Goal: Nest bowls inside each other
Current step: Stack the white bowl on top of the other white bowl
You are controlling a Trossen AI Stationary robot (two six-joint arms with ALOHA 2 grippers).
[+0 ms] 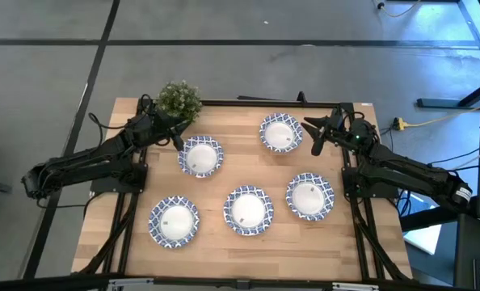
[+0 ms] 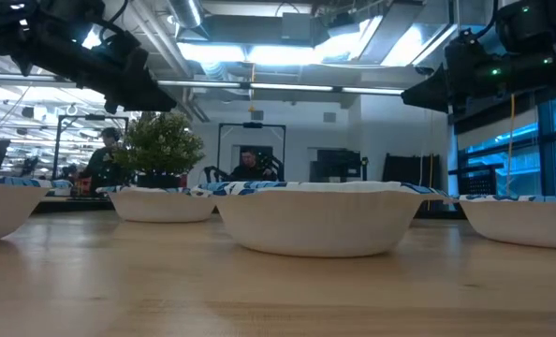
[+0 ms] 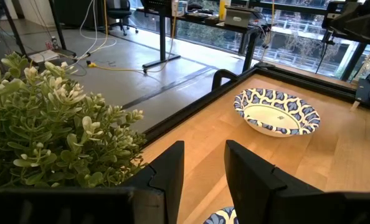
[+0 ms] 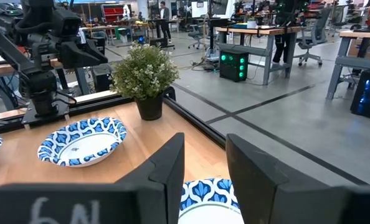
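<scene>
Five blue-and-white rimmed bowls sit on their bases on the wooden table: far-left bowl (image 1: 200, 156), far-right bowl (image 1: 280, 132), near-left bowl (image 1: 174, 221), near-middle bowl (image 1: 248, 210), near-right bowl (image 1: 309, 196). My left gripper (image 1: 178, 141) hovers open above the far-left bowl's left rim (image 3: 221, 216), beside the plant. My right gripper (image 1: 315, 145) hovers open at the far-right bowl's right rim (image 4: 210, 198). In the low view, both arms hang well above the bowls (image 2: 317, 217). Neither gripper (image 3: 203, 168) (image 4: 203, 165) touches anything.
A small green potted plant (image 1: 179, 99) stands at the table's far-left corner, close to my left gripper. A black frame rail (image 3: 191, 109) runs along the far edge. People sit in the room behind the table (image 2: 250, 167). Bare wood lies between the bowls.
</scene>
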